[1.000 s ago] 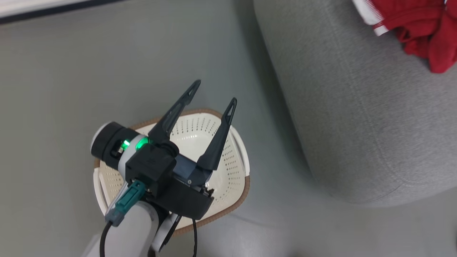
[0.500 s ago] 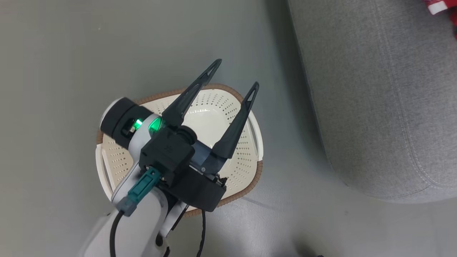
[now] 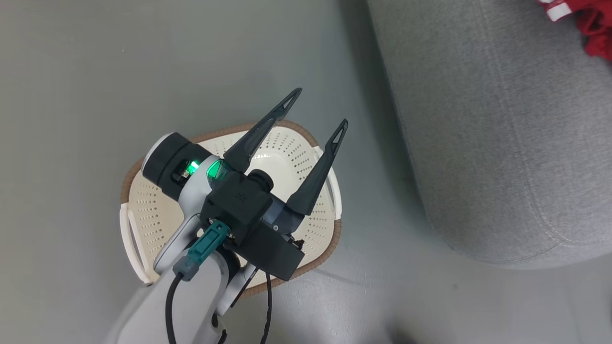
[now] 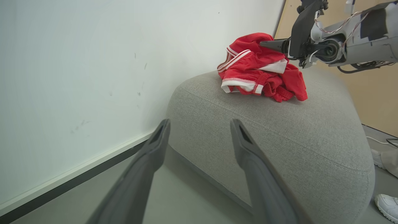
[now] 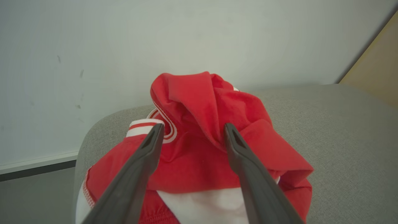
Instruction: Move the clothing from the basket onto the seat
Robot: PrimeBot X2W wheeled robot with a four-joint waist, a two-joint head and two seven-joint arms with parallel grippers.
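Observation:
The cream basket (image 3: 143,200) stands on the floor, and what shows of its inside is bare. My left gripper (image 3: 320,108) hovers over it, open, fingers empty and pointing toward the grey seat (image 3: 502,143). In the left wrist view the left gripper (image 4: 200,123) faces the seat (image 4: 279,133), where the red clothing (image 4: 258,71) lies in a pile. My right gripper (image 5: 193,126) is open, low over the clothing (image 5: 199,102), with a raised red fold between its fingers. A corner of the clothing (image 3: 593,24) shows at the head view's top right.
Grey floor surrounds the basket. A white wall with a dark baseboard (image 4: 77,180) runs behind the seat. A person's white shoes (image 4: 385,202) and a cable (image 4: 384,141) lie on the floor beside the seat's far end.
The head camera has shifted, so the whole picture slid and the clothing sits nearer the corner. My left gripper stays open over the basket.

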